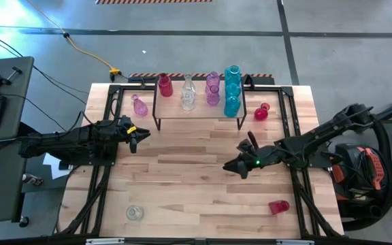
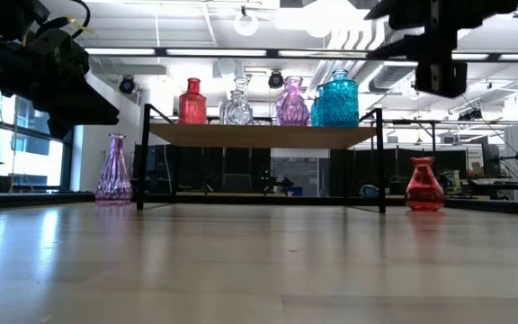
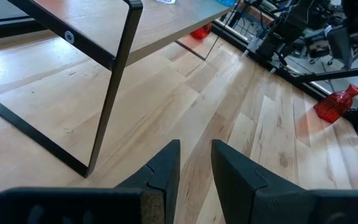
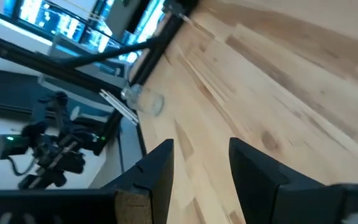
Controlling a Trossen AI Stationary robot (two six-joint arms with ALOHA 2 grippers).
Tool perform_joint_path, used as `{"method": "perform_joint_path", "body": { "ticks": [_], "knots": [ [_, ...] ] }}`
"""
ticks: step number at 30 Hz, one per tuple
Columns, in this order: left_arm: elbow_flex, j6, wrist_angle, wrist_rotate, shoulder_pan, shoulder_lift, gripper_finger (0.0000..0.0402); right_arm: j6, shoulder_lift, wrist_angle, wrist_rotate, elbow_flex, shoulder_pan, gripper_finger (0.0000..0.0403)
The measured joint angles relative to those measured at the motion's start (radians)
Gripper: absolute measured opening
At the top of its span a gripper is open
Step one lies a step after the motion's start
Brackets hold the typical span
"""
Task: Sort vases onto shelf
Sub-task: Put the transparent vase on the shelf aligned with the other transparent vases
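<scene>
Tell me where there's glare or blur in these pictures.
Low view: bright ceiling lights behind the light wood shelf cast a pale sheen on the plank table, whose near edge is soft. Right wrist view: the small clear glass vase looks smeared and the windows behind glow blue. High view: even light, no strong glare.
</scene>
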Motion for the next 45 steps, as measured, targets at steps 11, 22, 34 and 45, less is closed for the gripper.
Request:
{"method": "perform_joint_path", "body": {
  "ticks": [11, 22, 34, 45],
  "knots": [
    [0.0, -0.145, 0.093, -0.02, 0.0, 0.001, 0.0083, -0.026, -0.13, -0.057, 0.0, 0.0, -0.028, 0.0136],
    [0.0, -0.283, 0.563, 0.216, -0.019, 0.002, 0.0083, -0.31, -0.402, -0.102, 0.035, 0.0, -0.039, 0.0136],
    [0.144, -0.273, 0.601, 0.315, -0.019, 0.037, 0.0083, -0.631, -0.733, -0.288, 0.088, 0.0, -0.039, 0.0136],
    [0.563, -0.077, -0.061, 0.337, -0.019, 0.228, 0.0083, -0.803, -1.01, -0.524, 0.184, -0.001, -0.039, 0.0136]
  ]
}}
